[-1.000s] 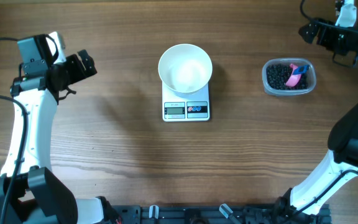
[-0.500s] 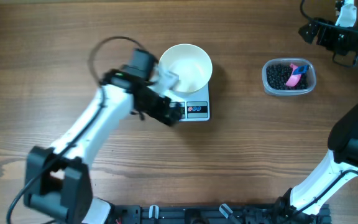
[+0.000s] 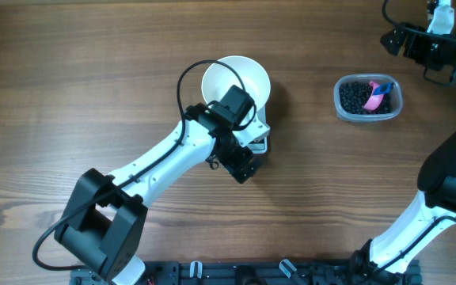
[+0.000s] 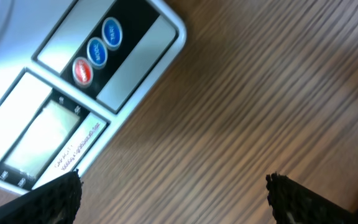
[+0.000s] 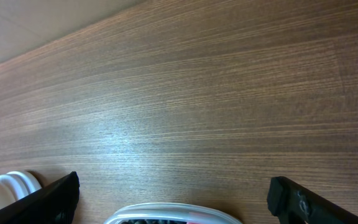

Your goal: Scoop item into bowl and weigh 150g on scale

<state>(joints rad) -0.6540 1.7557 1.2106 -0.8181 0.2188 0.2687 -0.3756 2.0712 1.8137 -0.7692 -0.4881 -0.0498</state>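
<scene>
The white bowl point(image 3: 244, 79) stands on the scale point(image 3: 262, 129), and my left arm crosses over both, hiding most of the scale from above. My left gripper point(image 3: 245, 168) hangs open just past the scale's front edge. In the left wrist view the scale point(image 4: 123, 74) shows its grey display, red button and blue buttons, with the left gripper point(image 4: 173, 202) empty over bare wood. The item, a heap of black beans point(image 3: 356, 96), lies in a clear tub point(image 3: 341, 107) with a pink scoop point(image 3: 378, 95). My right gripper point(image 3: 393, 39) is open behind the tub; the tub's rim point(image 5: 166, 211) shows between its fingers.
Wooden table point(image 3: 93, 182) all around. The right arm's base and links point(image 3: 450, 182) stand along the right edge. A black rail point(image 3: 275, 273) runs along the front edge.
My left arm has swung from the far left of the table across to the scale, and its gripper now hangs at the scale's front edge. The right arm has not moved.
</scene>
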